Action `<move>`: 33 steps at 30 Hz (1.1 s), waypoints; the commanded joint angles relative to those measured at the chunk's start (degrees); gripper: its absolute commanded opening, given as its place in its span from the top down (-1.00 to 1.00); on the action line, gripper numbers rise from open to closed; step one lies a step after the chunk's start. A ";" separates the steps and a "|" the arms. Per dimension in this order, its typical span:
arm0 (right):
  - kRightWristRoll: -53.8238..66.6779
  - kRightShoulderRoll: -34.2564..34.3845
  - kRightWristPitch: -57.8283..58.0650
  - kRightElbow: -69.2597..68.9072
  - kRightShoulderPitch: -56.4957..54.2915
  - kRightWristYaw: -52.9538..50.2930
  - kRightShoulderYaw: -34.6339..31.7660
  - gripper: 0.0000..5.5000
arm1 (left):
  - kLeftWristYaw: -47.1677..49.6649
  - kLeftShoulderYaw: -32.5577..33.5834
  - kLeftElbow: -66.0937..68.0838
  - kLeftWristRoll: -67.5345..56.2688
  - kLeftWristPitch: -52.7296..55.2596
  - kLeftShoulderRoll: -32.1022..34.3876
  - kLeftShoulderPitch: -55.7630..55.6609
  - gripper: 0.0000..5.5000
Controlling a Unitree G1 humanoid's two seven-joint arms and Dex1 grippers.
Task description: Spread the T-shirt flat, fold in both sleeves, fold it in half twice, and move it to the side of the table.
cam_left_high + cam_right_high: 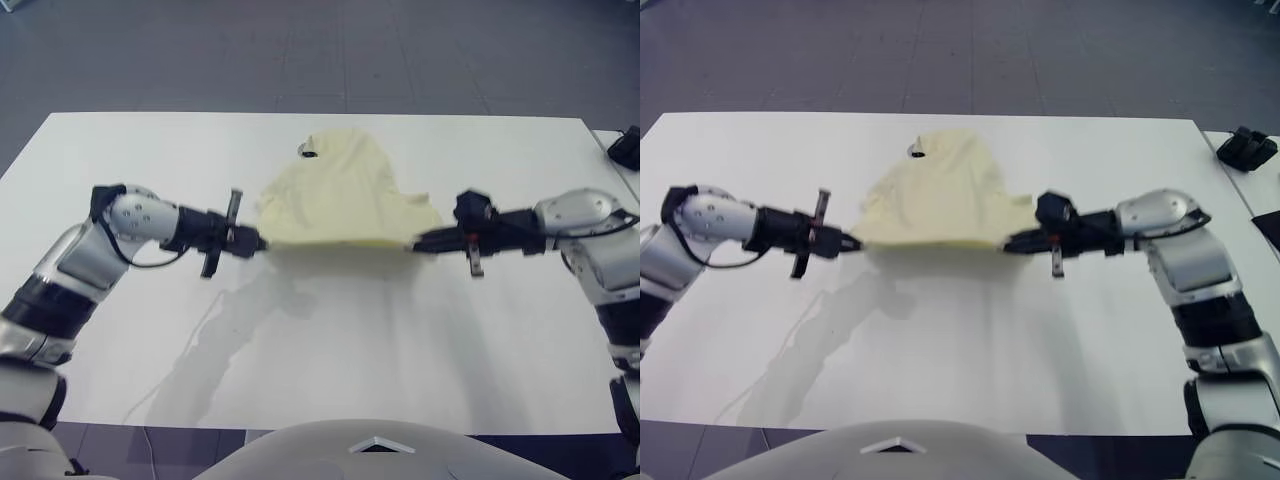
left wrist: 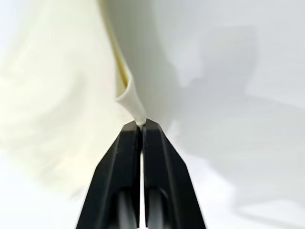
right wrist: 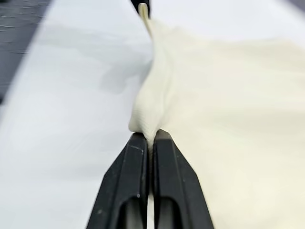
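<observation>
The pale yellow T-shirt (image 1: 340, 195) sits a little beyond the middle of the white worktop (image 1: 330, 350), and the two arms hold it by its near edge. The left gripper (image 1: 258, 242) comes in from the left side, its jaws pressed together on a thin pinch of cloth at the shirt's near left corner. The left wrist view shows the black jaws closed, with a small point of fabric caught between their tips (image 2: 141, 125). The right gripper (image 1: 420, 243) comes in from the opposite side at about the same height. Its jaws are clamped on a thicker bunched fold at the near right corner, which the right wrist view shows clearly (image 3: 150, 138). Between the two, the near edge runs almost straight and looks raised off the worktop, with a soft shadow under it. The rest of the shirt slopes back and lies rumpled towards the far edge, where a small dark patch (image 1: 308, 152) shows at its far end. A small black object (image 1: 1245, 148) sits just past the worktop's far right corner.
</observation>
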 commanded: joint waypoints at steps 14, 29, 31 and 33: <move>3.41 -5.69 8.88 -17.17 16.18 -1.47 0.13 0.81 | -5.22 0.20 -10.45 2.60 8.27 3.31 16.17 0.87; -6.54 14.74 5.28 29.09 -21.87 -36.95 -8.52 -0.09 | 12.32 13.47 6.37 -1.84 19.01 -8.62 -7.75 -0.07; -12.69 20.14 -1.95 42.35 -27.04 -41.67 -5.65 -0.19 | 17.93 7.75 3.96 5.45 20.18 -12.87 -5.48 -0.17; -17.57 24.62 -8.93 55.58 -32.28 -45.49 -3.60 -0.32 | 19.80 3.64 0.90 7.82 21.87 -16.50 -2.15 -0.30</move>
